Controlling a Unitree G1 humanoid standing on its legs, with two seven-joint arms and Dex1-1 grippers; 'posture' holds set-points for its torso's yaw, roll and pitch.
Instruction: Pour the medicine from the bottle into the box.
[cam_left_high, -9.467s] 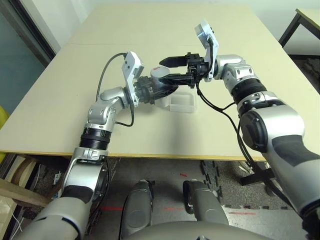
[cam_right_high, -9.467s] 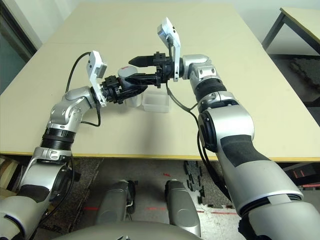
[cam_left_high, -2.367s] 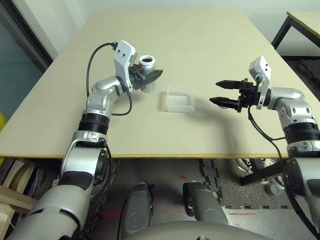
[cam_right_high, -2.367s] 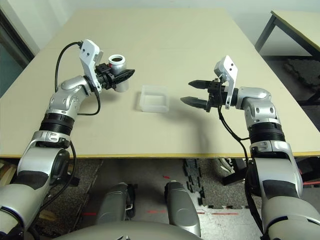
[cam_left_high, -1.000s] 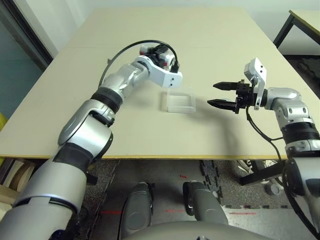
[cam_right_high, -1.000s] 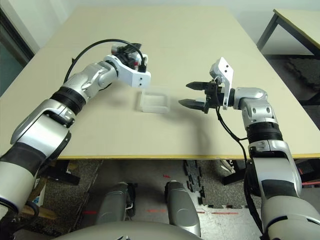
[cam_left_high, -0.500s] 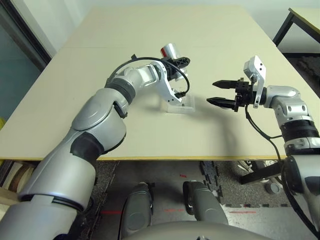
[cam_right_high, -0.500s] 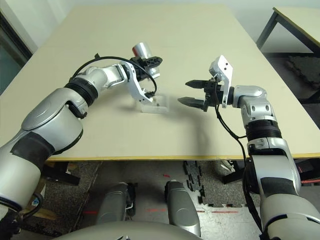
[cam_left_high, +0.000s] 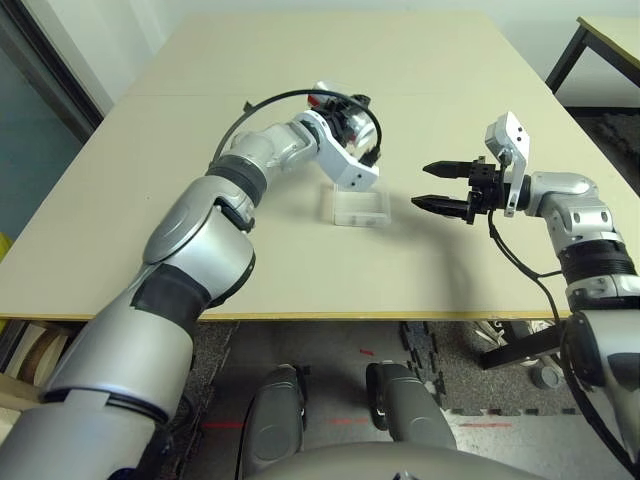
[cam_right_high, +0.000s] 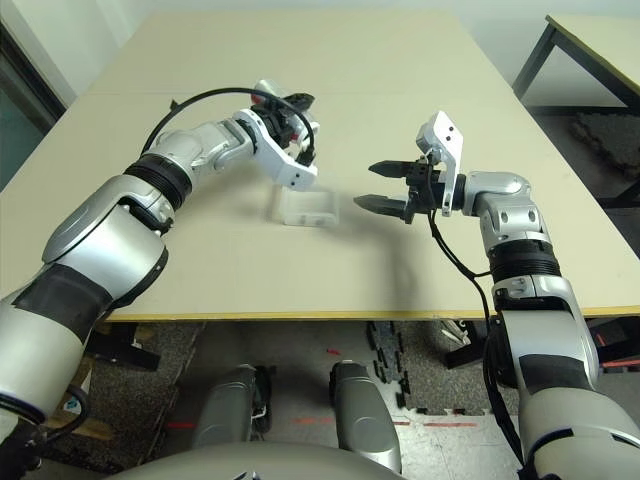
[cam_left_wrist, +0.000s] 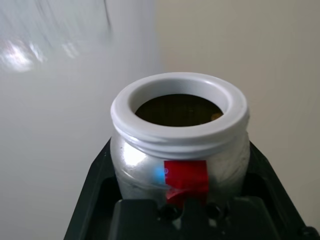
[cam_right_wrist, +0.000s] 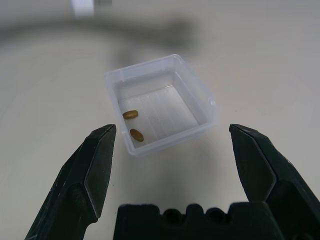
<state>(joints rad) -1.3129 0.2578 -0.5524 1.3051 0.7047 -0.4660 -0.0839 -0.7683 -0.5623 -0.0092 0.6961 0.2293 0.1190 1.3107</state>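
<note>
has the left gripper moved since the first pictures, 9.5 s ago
Yes. The left gripper was low, left of the box; in the left eye view it is now farther from the table's near edge, beyond the box.

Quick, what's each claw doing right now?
Left claw: closed around the uncapped silver bottle.
Right claw: open, holding nothing.

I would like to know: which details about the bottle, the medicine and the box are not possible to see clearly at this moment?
- Inside of the bottle, left wrist view: too dark past the rim to count what remains.
- Bottle's lower body, left wrist view: hidden by the left gripper.
- Bottle's mouth, left eye view: covered by the left gripper and its cable.
- Medicine in the box, both eye views: too small to count.
</note>
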